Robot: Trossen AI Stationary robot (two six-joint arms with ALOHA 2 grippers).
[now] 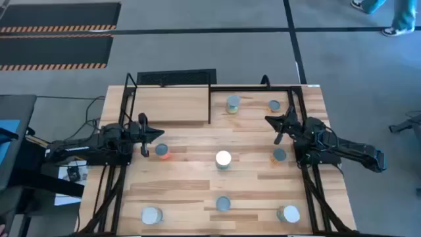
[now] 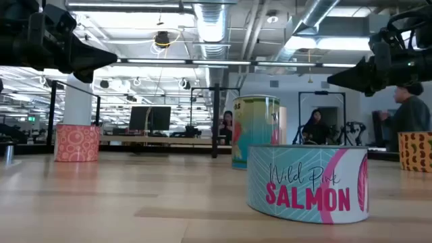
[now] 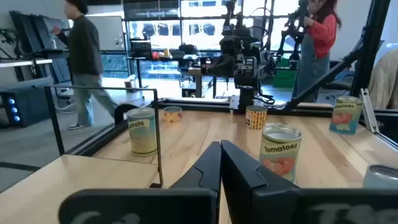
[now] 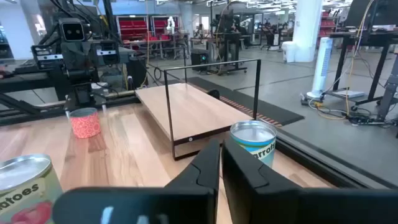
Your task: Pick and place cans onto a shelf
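Several cans stand upright on the planked table: a pink one [image 1: 162, 151] beside my left gripper [image 1: 156, 134], a white-topped one [image 1: 223, 158] mid-table, and two [image 1: 232, 103] [image 1: 273, 105] near the far edge. Others stand along the near edge. The shelf [image 1: 174, 105], a pale board edged by black rods, lies at the far left with nothing on it. My right gripper [image 1: 271, 122] hovers at the right, short of the carrots can [image 4: 254, 142]. My left gripper is shut and my right one slightly open; both hold nothing, and stay above the table. The tomatoes can [image 3: 281, 151] stands just beyond my left gripper [image 3: 221, 162].
Black frame rods run along the table's sides and far edge [image 1: 263, 87]. A salmon can [image 2: 307, 183] stands close to the near edge, and another can [image 1: 279, 156] stands near my right arm. People move in the room beyond the table.
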